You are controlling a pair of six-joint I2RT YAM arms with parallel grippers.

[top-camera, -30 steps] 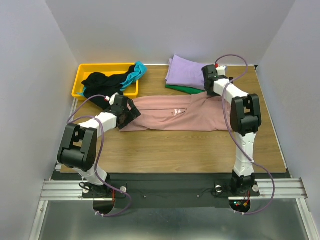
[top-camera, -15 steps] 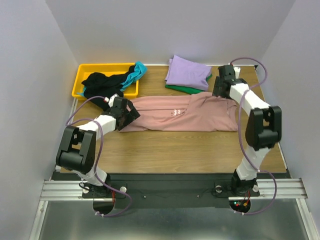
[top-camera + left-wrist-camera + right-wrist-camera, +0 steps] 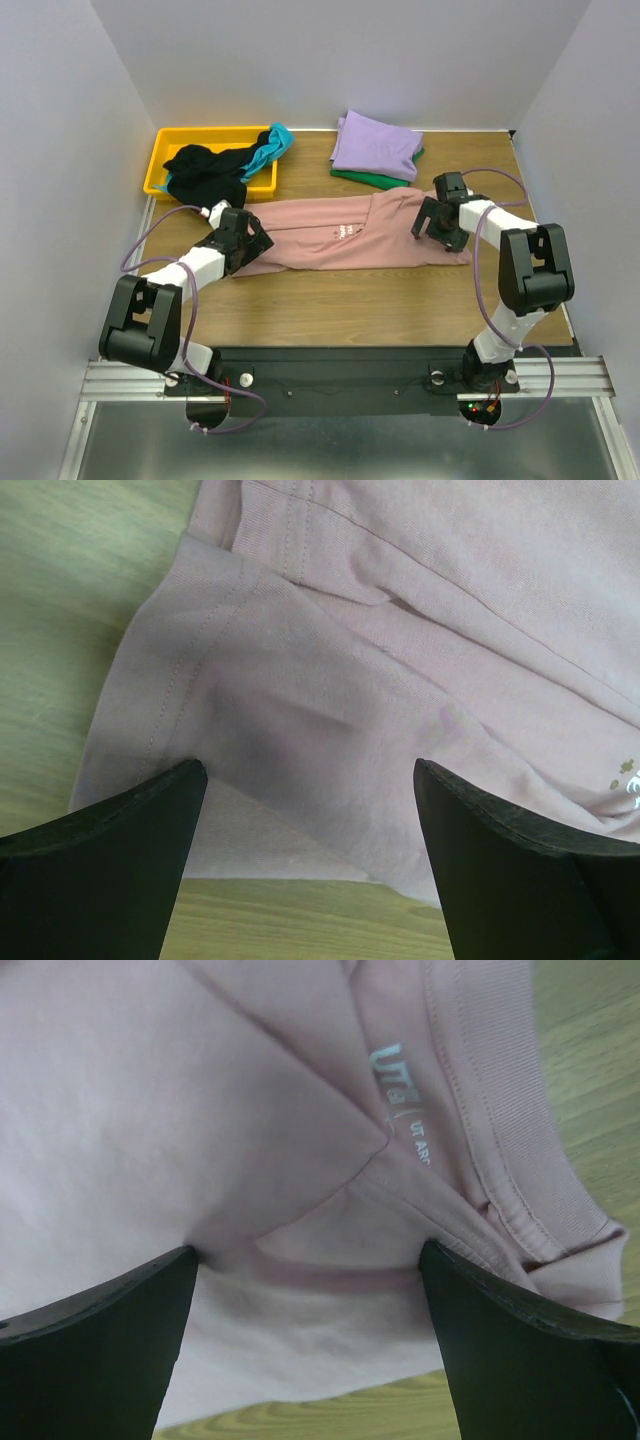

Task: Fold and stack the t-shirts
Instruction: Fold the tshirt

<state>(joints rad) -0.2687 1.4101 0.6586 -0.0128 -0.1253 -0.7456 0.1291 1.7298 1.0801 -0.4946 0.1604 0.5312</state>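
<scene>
The dusty-pink t-shirt [image 3: 340, 232] lies folded lengthwise into a long band across the middle of the wooden table [image 3: 340, 300], white print facing up. My left gripper [image 3: 247, 243] is open, low over the shirt's left end [image 3: 300, 710], its hem between the fingers. My right gripper [image 3: 432, 226] is open, low over the shirt's right end at the collar [image 3: 490, 1130], cloth between the fingers. A folded lavender t-shirt [image 3: 375, 146] lies on a green one [image 3: 357, 176] at the back. Black [image 3: 205, 170] and teal [image 3: 270, 145] t-shirts lie in the bin.
A yellow plastic bin [image 3: 160, 165] stands at the back left of the table. Grey walls close in the left, back and right sides. Bare wood shows in front of the pink shirt.
Both grippers moved toward the near edge, the left one only slightly. The right arm swung from the stack at the back down to the shirt's right end.
</scene>
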